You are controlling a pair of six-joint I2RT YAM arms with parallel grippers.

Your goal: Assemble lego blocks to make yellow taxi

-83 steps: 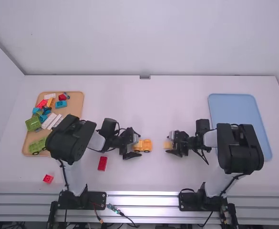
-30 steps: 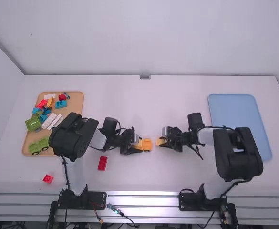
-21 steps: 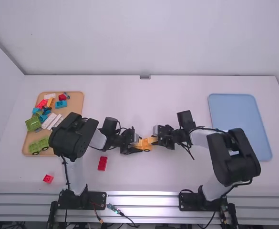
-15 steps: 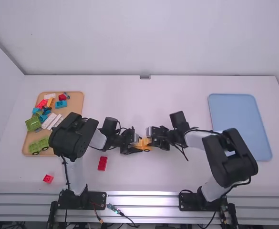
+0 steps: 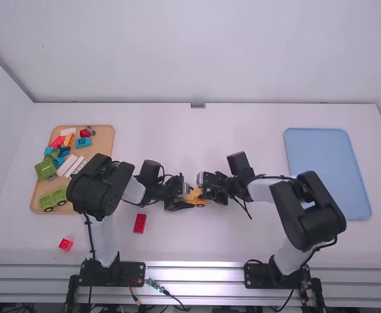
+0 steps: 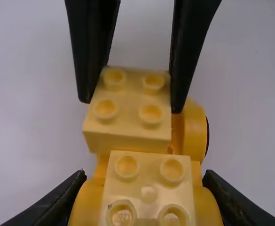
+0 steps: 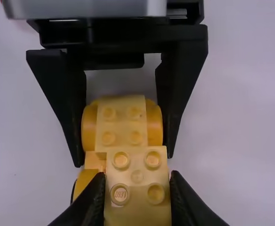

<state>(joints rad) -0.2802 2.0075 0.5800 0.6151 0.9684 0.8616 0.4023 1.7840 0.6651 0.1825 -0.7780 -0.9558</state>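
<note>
Near the table's middle my left gripper [image 5: 183, 197] is shut on the orange-yellow wheeled base [image 5: 200, 203]. From the other side my right gripper [image 5: 209, 188] is shut on a pale yellow block. In the left wrist view, my left gripper [image 6: 146, 188] clasps the base's end, where a yellow brick [image 6: 148, 192] with studs sits between wheels; the right gripper's yellow block [image 6: 129, 113] is over the base's other part, slightly askew. In the right wrist view, my right gripper [image 7: 137, 188] pinches that block [image 7: 137, 197] beside the mounted brick [image 7: 121, 120]. Whether the block is seated I cannot tell.
An orange tray [image 5: 39, 203] with loose bricks and green wheeled pieces [image 5: 52, 199] stands at the left. Red bricks [image 5: 140, 223] [image 5: 66, 244] lie on the table near the left arm. A blue tray [image 5: 327, 171] stands at the right.
My right gripper has moved left with its yellow block, from apart to over the wheeled base. The left gripper has barely moved and has closed on the base.
</note>
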